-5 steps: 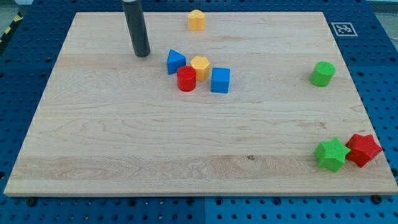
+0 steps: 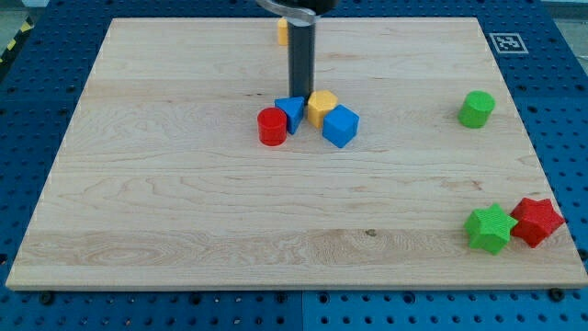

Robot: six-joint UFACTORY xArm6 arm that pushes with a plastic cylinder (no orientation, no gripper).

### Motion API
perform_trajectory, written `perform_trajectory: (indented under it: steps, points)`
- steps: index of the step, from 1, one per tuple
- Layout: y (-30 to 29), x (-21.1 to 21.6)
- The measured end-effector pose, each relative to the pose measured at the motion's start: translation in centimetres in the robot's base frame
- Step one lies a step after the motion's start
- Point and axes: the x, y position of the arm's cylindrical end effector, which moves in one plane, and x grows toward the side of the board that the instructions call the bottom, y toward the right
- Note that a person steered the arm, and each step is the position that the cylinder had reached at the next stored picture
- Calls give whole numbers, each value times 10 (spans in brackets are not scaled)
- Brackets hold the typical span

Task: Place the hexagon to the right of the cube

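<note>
My tip [image 2: 301, 95] has swung right, shoving the blue triangle [image 2: 290, 112] against the hexagon [image 2: 321, 107].

Near the board's [image 2: 184, 202] middle top you have a tight cluster: cylinder [image 2: 272, 126] at the view's left, touching the wedge [image 2: 290, 112]; hexagon [image 2: 321, 108] beside it; cube [image 2: 340, 125] at the view's right. My tip [image 2: 300, 95] stands just above the wedge. Two stars [image 2: 488, 228] [image 2: 537, 221] touch at the bottom right.

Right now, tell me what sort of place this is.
Probably a robotics lab bench: a wooden board on a blue perforated table, a fiducial tag, and coloured blocks pushed by my tip.
</note>
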Motion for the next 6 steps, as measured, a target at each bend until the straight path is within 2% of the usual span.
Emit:
perform_trajectory:
  steps: [6]
  points:
    - [128, 58]
